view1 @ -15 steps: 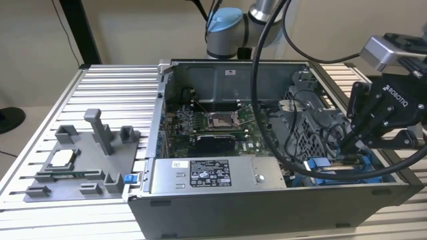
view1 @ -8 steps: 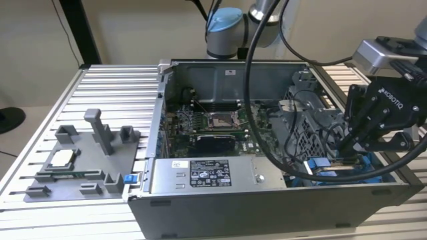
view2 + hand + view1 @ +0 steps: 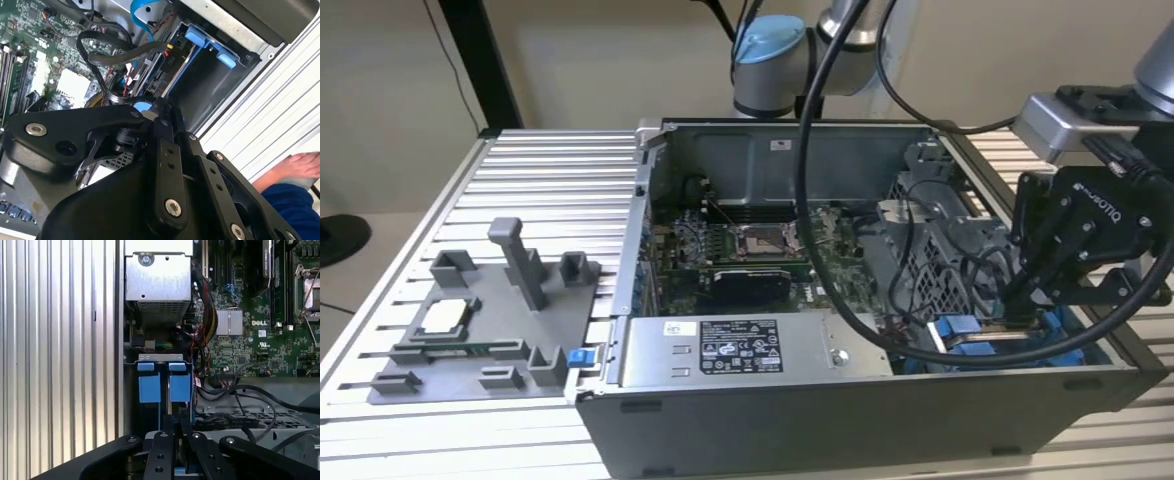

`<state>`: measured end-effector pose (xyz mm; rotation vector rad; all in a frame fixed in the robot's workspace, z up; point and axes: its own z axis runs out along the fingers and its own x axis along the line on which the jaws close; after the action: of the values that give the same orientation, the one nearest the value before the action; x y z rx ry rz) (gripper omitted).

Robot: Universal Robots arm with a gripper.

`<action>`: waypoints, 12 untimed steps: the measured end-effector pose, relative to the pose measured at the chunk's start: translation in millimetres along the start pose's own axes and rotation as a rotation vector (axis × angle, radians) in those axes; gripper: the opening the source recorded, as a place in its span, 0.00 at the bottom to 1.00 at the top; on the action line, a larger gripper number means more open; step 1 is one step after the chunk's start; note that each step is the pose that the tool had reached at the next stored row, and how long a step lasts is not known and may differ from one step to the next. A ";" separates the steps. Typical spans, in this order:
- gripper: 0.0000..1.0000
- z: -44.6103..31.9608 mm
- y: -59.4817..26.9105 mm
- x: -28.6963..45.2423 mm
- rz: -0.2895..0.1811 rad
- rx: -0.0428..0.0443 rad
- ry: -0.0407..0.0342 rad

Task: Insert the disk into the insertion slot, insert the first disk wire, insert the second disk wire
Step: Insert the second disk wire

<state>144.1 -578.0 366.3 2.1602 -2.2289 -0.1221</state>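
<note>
The insertion slot (image 3: pixel 958 334) sits in the case's front corner, at the exterior view's right, with two blue tabs (image 3: pixel 150 388) at one end and a dark cavity (image 3: pixel 206 80) behind them. My gripper (image 3: pixel 1021 322) reaches down into the case over this slot. In both wrist views its fingers (image 3: pixel 161 445) stand pressed together, and a small blue piece (image 3: pixel 142 106) shows at the gripper's tips (image 3: pixel 149 108). Whether that piece belongs to the disk or a wire I cannot tell. The disk's silver body is hidden. A black wire (image 3: pixel 102 75) curves toward the tips, and a blue wire (image 3: pixel 145 14) hangs beyond.
The grey labelled power supply box (image 3: pixel 736 350) lies along the case front beside the slot. A grey fixture tray (image 3: pixel 480 330) stands on the slatted table at the exterior view's left. The arm's black cable (image 3: pixel 821 180) drapes across the motherboard. A person's hand (image 3: pixel 300 165) rests outside the case.
</note>
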 end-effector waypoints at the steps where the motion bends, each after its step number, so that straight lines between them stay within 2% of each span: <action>1: 0.00 0.1 0.0 0.0 -0.001 0.0023 -0.0088; 2: 0.00 0.3 -0.1 0.0 -0.001 0.0037 -0.0149; 12: 0.00 1.7 -0.1 0.1 -0.001 0.0039 -0.0159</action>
<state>144.1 -578.0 364.6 2.1703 -2.2380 -0.1356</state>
